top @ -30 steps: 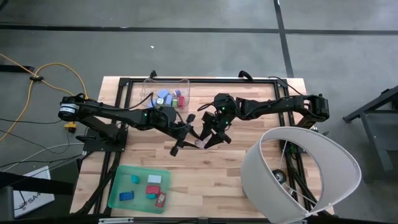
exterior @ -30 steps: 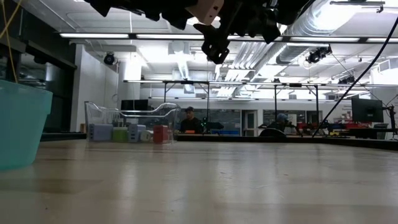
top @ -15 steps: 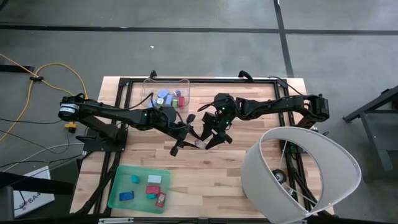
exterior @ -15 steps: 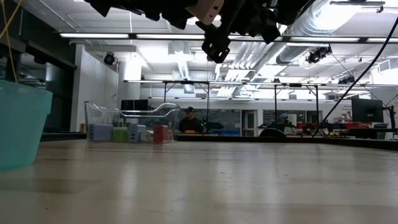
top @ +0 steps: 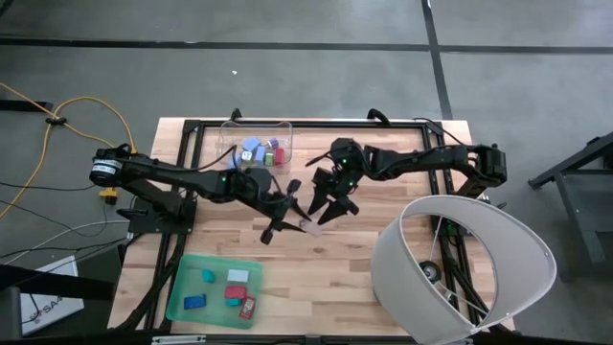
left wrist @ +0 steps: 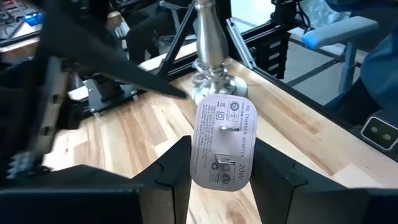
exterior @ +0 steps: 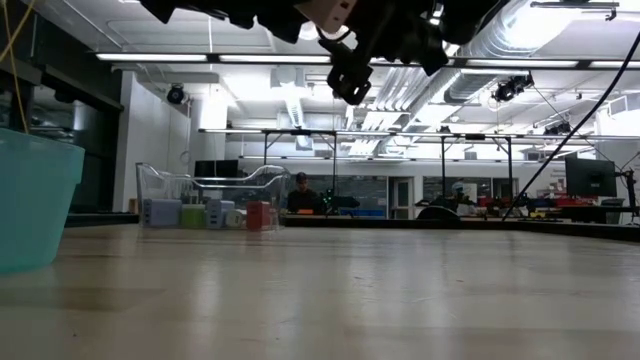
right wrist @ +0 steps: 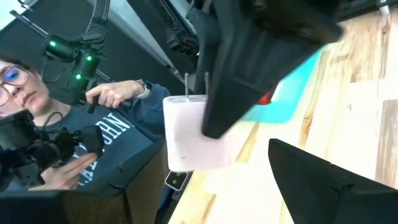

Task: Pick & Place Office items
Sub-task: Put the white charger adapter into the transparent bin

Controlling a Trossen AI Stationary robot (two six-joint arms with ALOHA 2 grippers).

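Observation:
My left gripper [left wrist: 222,158] is shut on a white charger adapter [left wrist: 222,142], held high above the middle of the table [top: 308,227]. My right gripper [right wrist: 230,171] is open close beside it [top: 324,204], with its fingers standing either side of the adapter [right wrist: 189,134]; I see no touch. Several small coloured office items lie in the clear bin [top: 257,149] at the far edge. Others lie on the green tray [top: 215,287] at the near left. My left gripper pinches the adapter's two narrow long sides [left wrist: 198,163] between its two fingers, at the end nearer the wrist. The fingers come nearly level from the table's left. The adapter is lifted clear of the table, its labelled prong face [left wrist: 227,127] turned back toward the wrist.
A lamp with a big white shade [top: 460,264] stands at the near right, its metal foot [left wrist: 211,62] on the wood. A black frame [top: 306,123] runs around the table's far side. A person [right wrist: 74,143] sits beyond the table.

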